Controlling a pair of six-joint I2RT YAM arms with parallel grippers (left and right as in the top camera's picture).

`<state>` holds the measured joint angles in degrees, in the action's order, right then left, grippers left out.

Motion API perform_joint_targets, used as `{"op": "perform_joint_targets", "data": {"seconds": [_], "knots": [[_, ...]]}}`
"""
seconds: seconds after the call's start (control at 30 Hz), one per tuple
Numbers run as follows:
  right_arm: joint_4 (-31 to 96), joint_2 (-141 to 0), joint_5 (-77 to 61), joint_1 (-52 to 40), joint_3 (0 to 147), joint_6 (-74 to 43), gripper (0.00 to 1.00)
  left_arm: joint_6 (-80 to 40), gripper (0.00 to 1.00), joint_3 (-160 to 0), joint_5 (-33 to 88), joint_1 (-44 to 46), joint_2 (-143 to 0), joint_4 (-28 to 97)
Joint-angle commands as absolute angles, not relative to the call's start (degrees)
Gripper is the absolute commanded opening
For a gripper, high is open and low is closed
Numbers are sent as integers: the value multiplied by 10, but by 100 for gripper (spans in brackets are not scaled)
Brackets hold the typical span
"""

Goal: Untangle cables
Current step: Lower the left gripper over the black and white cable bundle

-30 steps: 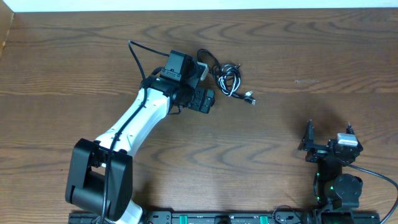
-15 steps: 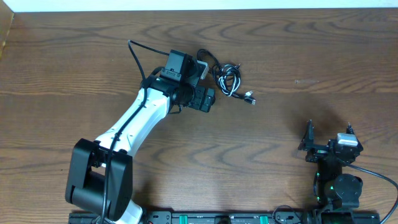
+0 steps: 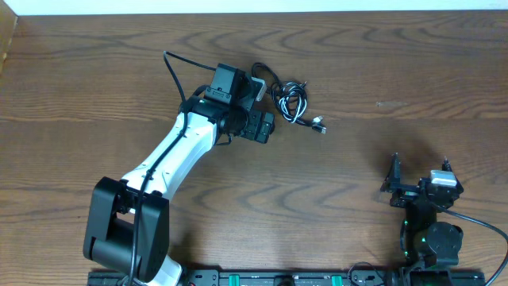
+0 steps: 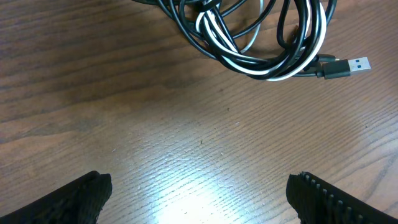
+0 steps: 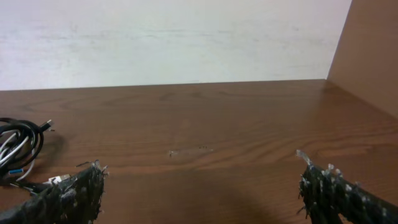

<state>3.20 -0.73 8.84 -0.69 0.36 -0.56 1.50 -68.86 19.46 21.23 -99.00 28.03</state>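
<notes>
The cables [image 3: 292, 103] lie in one tangled bundle on the table at the back centre, black and white cords looped together. A black cord's USB plug [image 3: 319, 125] sticks out at the lower right. In the left wrist view the bundle [image 4: 261, 59] fills the top, with the white cord [image 4: 211, 28] woven through the black and the plug [image 4: 348, 65] at the right. My left gripper [image 3: 268, 107] is open and empty just left of the bundle, not touching it [image 4: 199, 199]. My right gripper [image 3: 419, 173] is open and empty at the front right, far from the cables [image 5: 202, 193].
The brown wooden table [image 3: 381, 63] ends at a white wall along the back. The bundle shows at the far left of the right wrist view [image 5: 18, 146]. A thick black wire fixed to the left arm [image 3: 176, 75] loops over the table.
</notes>
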Motion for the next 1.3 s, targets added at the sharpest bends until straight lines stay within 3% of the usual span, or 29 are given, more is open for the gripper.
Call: {"op": "perform_joint_targets", "data": {"seconds": [0.0, 0.63, 1.03, 1.27], "knots": [[34, -3, 91, -11, 3, 3, 99, 14, 95, -703, 203, 213, -993, 279], [34, -3, 91, -11, 3, 3, 99, 13, 95, -692, 199, 213, -993, 275], [34, -4, 91, -11, 3, 3, 99, -58, 95, -691, 196, 214, -996, 262], [34, -4, 91, -11, 3, 3, 99, -74, 95, -691, 103, 239, -1038, 200]]}}
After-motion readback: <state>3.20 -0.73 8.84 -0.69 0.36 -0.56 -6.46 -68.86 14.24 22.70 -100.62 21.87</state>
